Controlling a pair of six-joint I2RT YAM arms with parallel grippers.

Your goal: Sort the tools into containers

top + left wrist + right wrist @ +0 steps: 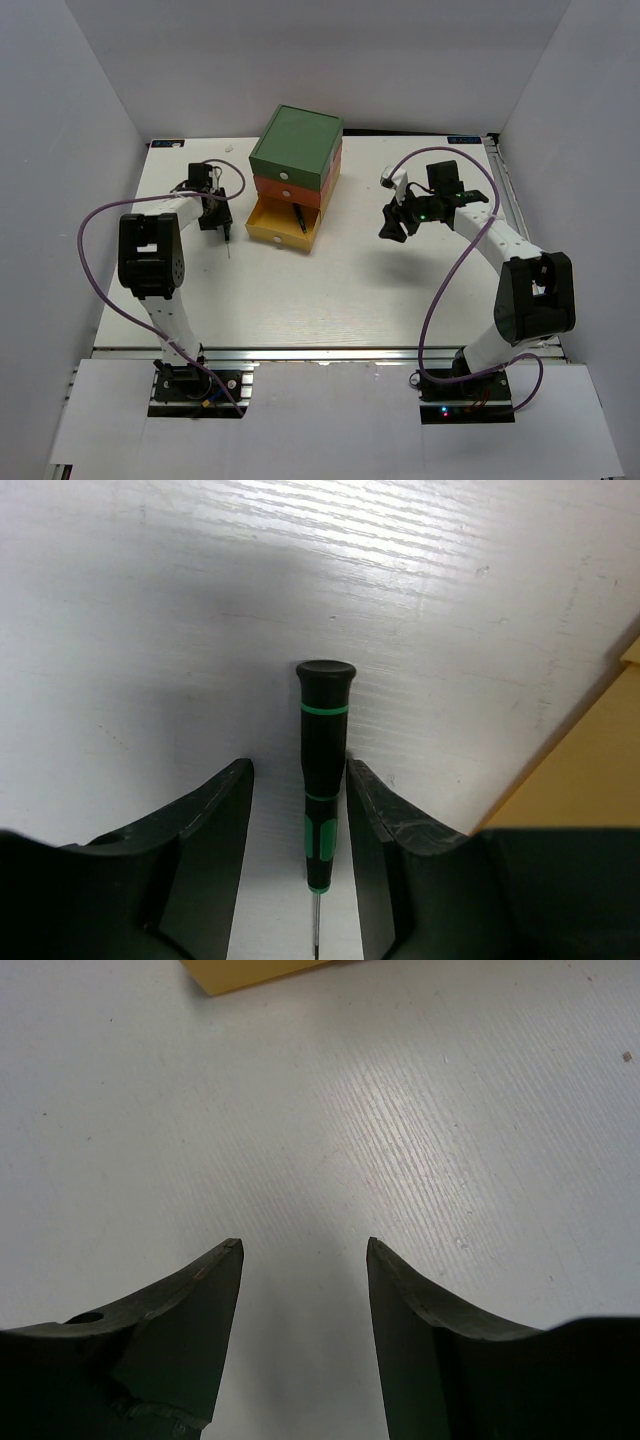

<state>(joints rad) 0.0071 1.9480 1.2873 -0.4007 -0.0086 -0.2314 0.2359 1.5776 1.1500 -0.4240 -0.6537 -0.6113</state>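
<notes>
The chest (296, 143) stands at the back middle, with a green drawer on top, an orange drawer (290, 190) under it, and the yellow drawer (277, 226) pulled open at the bottom. One thin black screwdriver (300, 217) lies in the yellow drawer. My left gripper (215, 222) is low over the table left of the chest. In the left wrist view it (298, 765) is open astride a second black screwdriver with green bands (323, 750), which lies against the right finger (375, 810) with a gap to the left finger. My right gripper (396, 226) (304, 1245) is open and empty right of the chest. The stubby and blue-and-red screwdrivers are out of view.
White walls enclose the table on three sides. The open yellow drawer's side (590, 770) is close to the right of my left gripper. A corner of the yellow drawer (250, 972) shows ahead of my right gripper. Purple cables loop beside both arms.
</notes>
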